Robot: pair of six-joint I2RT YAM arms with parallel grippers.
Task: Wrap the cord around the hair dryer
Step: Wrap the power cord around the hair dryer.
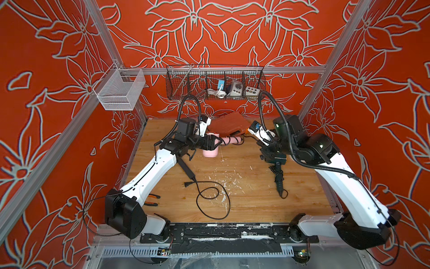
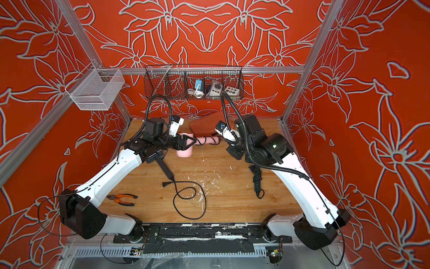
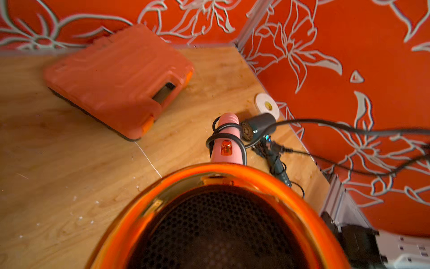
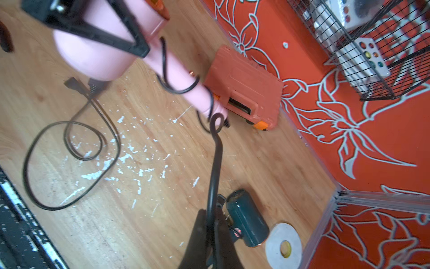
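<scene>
Partly wrapped: a few cord [image 4: 216, 160] turns circle the pink hair dryer [image 1: 210, 150] handle [image 3: 226, 142]; left end effector [image 1: 215, 142] clasps its barrel, right end effector [image 4: 211, 216] pinches the cord; another dryer's long cord lies on the table [image 1: 244, 198].

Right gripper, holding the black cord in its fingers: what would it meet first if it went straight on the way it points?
Probably the handle end of the pink plastic hair dryer, where the black cord leads; the orange plastic case lies behind it. Depth is unclear.
</scene>
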